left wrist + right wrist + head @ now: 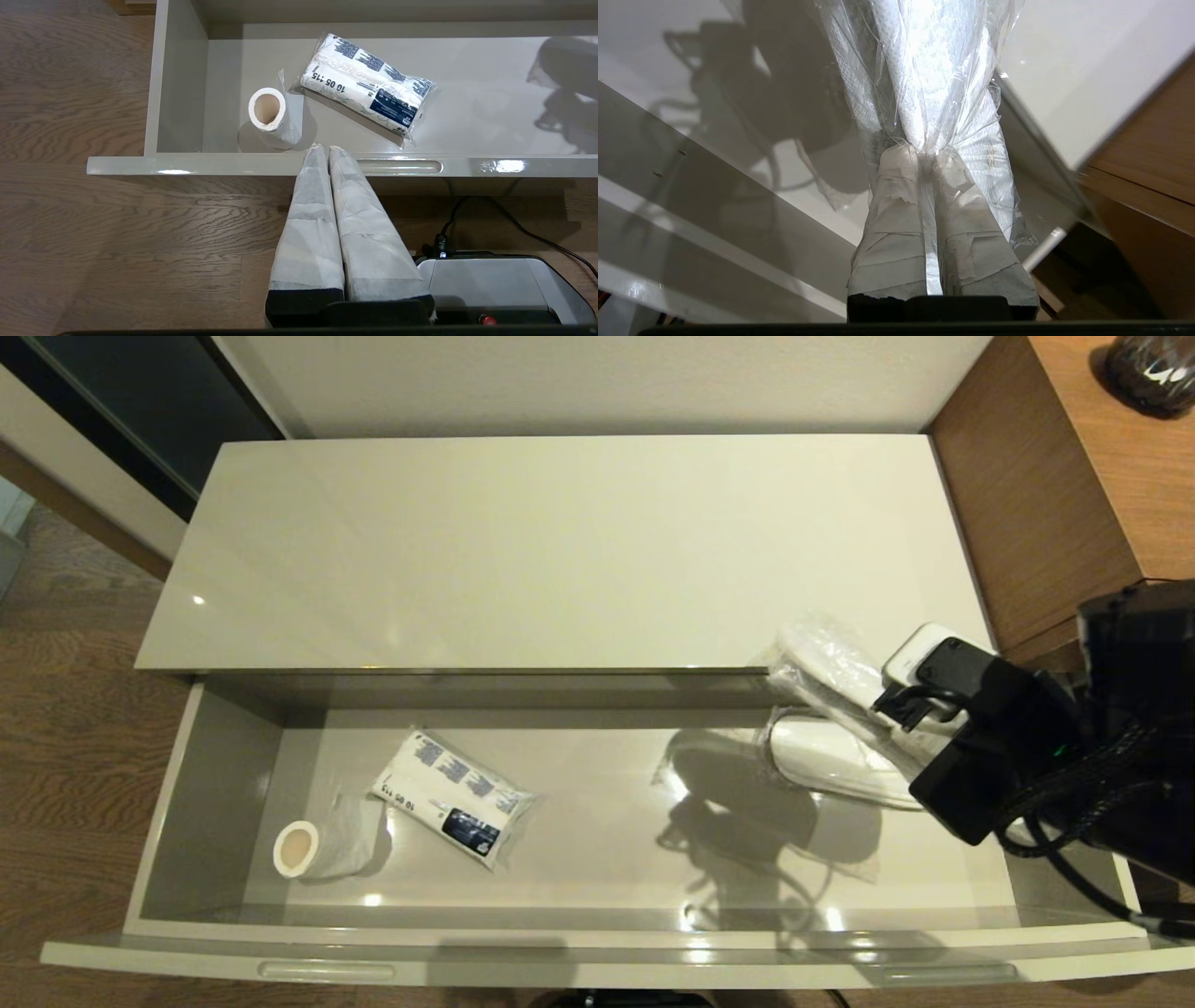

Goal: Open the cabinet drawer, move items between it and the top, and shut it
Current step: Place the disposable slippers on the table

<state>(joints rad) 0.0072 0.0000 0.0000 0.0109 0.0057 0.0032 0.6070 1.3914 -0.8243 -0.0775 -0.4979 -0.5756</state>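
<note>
Right arm (1074, 747) shows as a boxy black block, a white-and-black module by its pincer (927, 156), black cables looping behind. Both pincers wear long tapered fingers (889, 224) wrapped in pale grey tape on black bases; the left pincer (323, 148) looks alike.

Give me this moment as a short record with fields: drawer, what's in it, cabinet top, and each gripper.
drawer: cabinet drawer pulled open
inside: printed white bundle and a paper roll at the left end
slippers: slippers in clear plastic, lifted at the right end, over the top's front edge
top: the top
right gripper: right gripper shut on the slippers
left gripper: left gripper shut, empty, outside the drawer front
</note>
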